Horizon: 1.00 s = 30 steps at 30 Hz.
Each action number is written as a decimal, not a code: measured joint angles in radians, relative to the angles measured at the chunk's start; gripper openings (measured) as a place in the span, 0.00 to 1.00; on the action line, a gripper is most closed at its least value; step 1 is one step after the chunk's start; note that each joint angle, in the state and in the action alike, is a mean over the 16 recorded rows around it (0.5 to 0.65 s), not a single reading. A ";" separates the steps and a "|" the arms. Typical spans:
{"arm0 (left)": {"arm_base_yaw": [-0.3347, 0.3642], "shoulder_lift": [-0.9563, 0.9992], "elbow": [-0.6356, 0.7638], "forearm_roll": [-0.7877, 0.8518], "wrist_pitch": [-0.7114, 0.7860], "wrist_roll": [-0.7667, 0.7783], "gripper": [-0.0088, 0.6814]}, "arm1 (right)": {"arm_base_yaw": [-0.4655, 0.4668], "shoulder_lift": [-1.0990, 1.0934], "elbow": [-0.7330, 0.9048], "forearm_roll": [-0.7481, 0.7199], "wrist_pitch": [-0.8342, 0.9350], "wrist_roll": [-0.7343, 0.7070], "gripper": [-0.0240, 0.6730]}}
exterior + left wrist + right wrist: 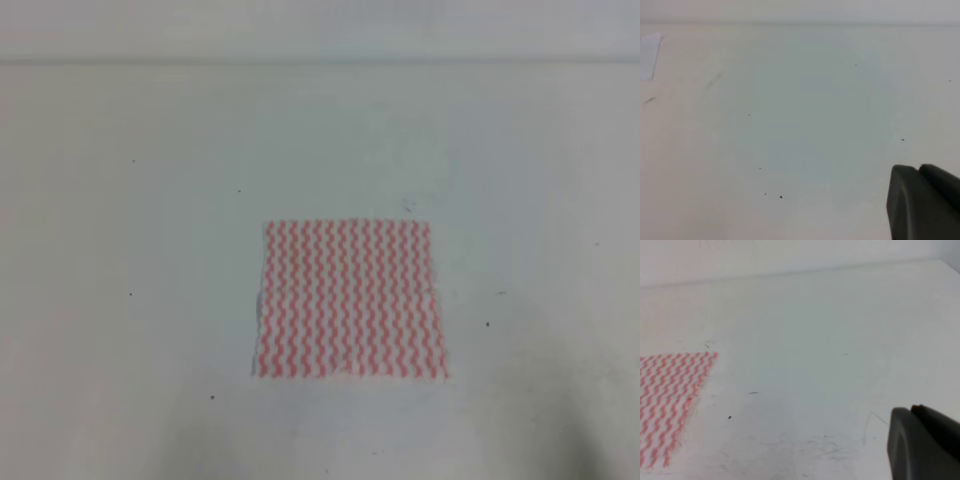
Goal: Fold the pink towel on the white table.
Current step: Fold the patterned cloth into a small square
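Observation:
The pink towel (348,300) lies flat and unfolded on the white table (130,250), a little right of the middle, its wavy pink-and-white stripes running front to back. In the right wrist view its far right corner (670,400) shows at the left edge. Neither gripper appears in the exterior high view. Two dark fingers (922,205) of my left gripper sit in the lower right of the left wrist view, over bare table. Two dark fingers (925,445) of my right gripper sit likewise, well right of the towel. Each view shows both fingers closed together.
The table carries small dark specks (212,397) and faint scuffs (830,450). A pale rectangular patch (650,55) lies at the far left of the left wrist view. The table's far edge (320,62) runs across the top.

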 joint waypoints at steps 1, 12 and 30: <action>0.000 0.002 -0.002 0.000 0.001 0.000 0.01 | 0.000 0.000 -0.002 0.000 0.002 0.000 0.01; 0.000 0.004 -0.007 -0.032 -0.054 -0.008 0.00 | 0.000 0.000 -0.006 0.000 0.004 0.000 0.01; 0.000 -0.008 0.005 -0.106 -0.364 -0.240 0.01 | -0.001 0.000 -0.008 0.000 0.005 0.000 0.01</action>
